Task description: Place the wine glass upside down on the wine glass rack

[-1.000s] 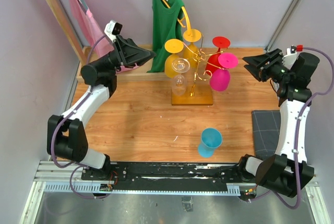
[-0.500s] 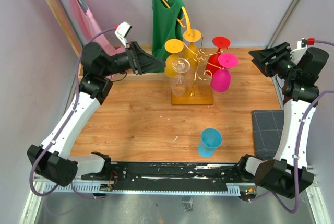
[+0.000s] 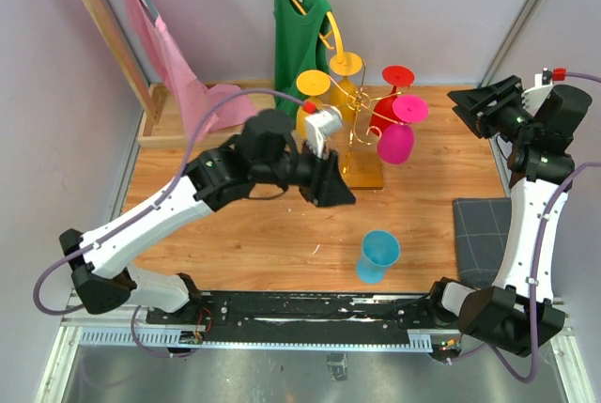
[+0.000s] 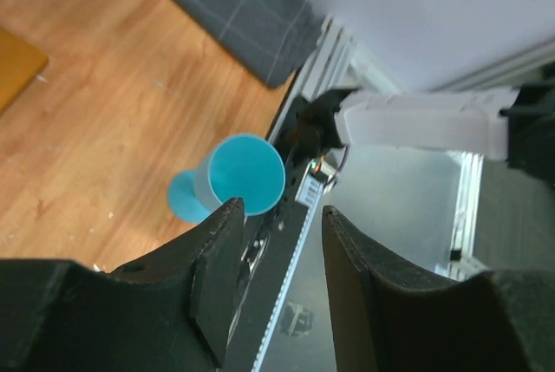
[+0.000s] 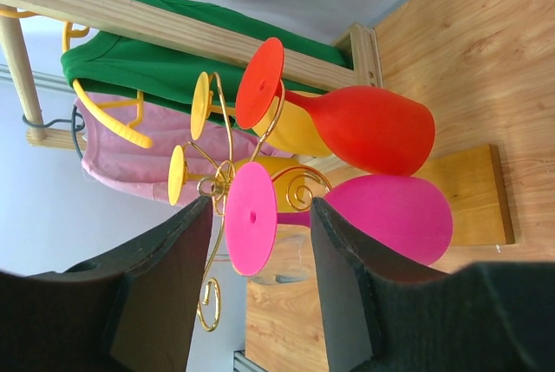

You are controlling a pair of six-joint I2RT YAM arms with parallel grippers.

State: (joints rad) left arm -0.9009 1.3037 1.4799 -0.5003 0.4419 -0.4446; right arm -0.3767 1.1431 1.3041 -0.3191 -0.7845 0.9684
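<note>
Left gripper (image 4: 279, 216) has its two black fingers spread and holds nothing. It hovers above the wooden table (image 3: 244, 224), just in front of the flat base of the wine glass rack (image 3: 362, 176), on the side nearer the arm bases. Its wrist view looks down past the fingers at the wine glass (image 3: 378, 255), a turquoise one. That glass stands on the table in front of the rack and slightly right of it, apart from the base and touching nothing else.

The glass appears upright. Its open mouth faces the ceiling, its foot is on the wood, and its long axis runs vertically.

Right gripper (image 5: 257, 216) is also spread and empty. It is held high to the right of the rack, well apart from it, facing the red glass (image 5: 364, 129) and the magenta glass (image 5: 390, 216) that hang mouth down from the gold wire arms.

The step in hand looks like the reach for the turquoise glass. To do it well, the left fingers should come down either side of the bowl and close gently and squarely so the glass does not tip. The grip should leave the foot clear, because the glass must be turned over for the foot to slide onto a wire arm. Which arm is free is hard to tell from these views.
</note>
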